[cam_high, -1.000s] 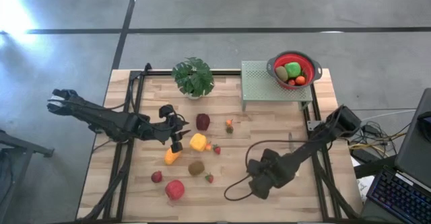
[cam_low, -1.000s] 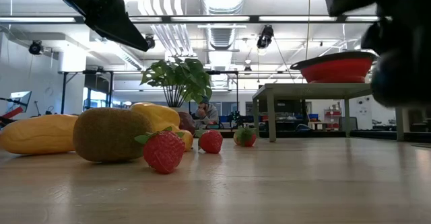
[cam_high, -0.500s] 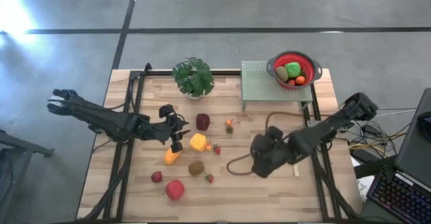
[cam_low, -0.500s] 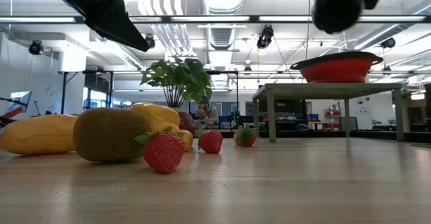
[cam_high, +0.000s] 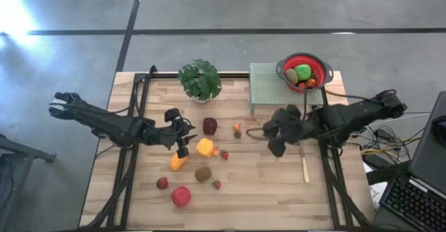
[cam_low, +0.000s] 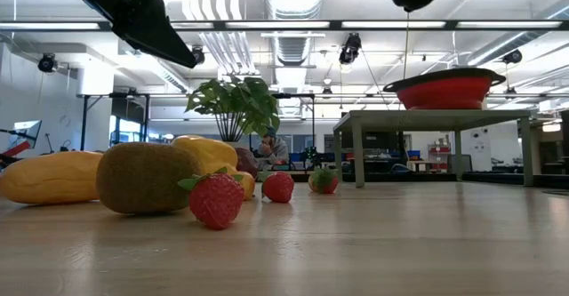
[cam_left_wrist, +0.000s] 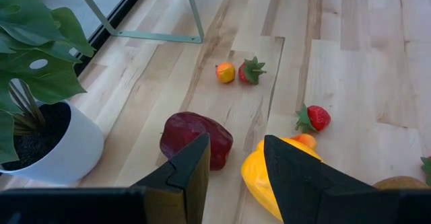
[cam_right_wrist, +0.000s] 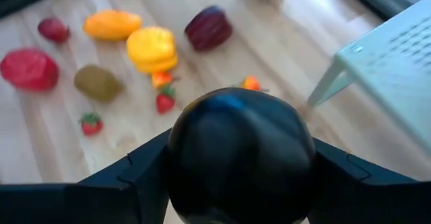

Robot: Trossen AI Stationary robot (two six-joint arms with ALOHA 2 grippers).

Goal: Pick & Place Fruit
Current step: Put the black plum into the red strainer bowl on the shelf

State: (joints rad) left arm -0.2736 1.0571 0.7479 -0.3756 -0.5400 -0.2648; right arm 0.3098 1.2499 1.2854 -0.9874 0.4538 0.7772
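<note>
A: Location of dark round fruit (cam_right_wrist: 239,153)?
B: Clamped between right gripper (cam_high: 279,136) fingers, raised over table (cam_high: 265,190), beside green stand (cam_high: 279,86).
A: Left gripper (cam_high: 182,147)?
B: Narrowly parted, empty, above yellow fruit (cam_high: 204,147).

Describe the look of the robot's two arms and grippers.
Both arms are dark, jointed and slim. The left gripper has two flat, angular black fingers. A black cable loops beside the right gripper, whose fingers are likewise dark.
</note>
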